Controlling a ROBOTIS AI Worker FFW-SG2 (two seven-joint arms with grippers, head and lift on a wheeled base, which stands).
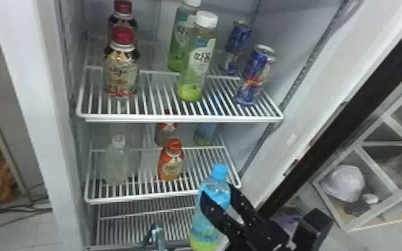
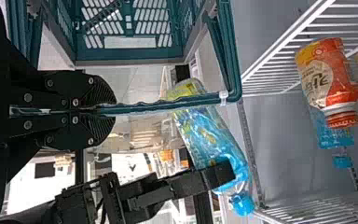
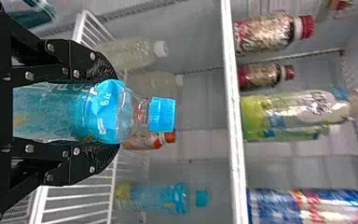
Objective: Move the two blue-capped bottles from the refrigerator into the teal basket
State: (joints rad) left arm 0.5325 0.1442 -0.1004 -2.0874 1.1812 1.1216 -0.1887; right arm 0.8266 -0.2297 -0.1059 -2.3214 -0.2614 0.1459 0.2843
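Blue-capped bottle [image 1: 201,220] gripped in right hand [image 1: 217,190].

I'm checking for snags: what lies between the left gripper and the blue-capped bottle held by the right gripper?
In the left wrist view, the teal handle runs from the left gripper and passes in front of the bottle.

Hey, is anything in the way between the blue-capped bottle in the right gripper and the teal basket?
Possibly the raised handle of the basket: the left gripper holds it, and in the left wrist view it crosses in front of the bottle. Nothing else visibly stands between them.
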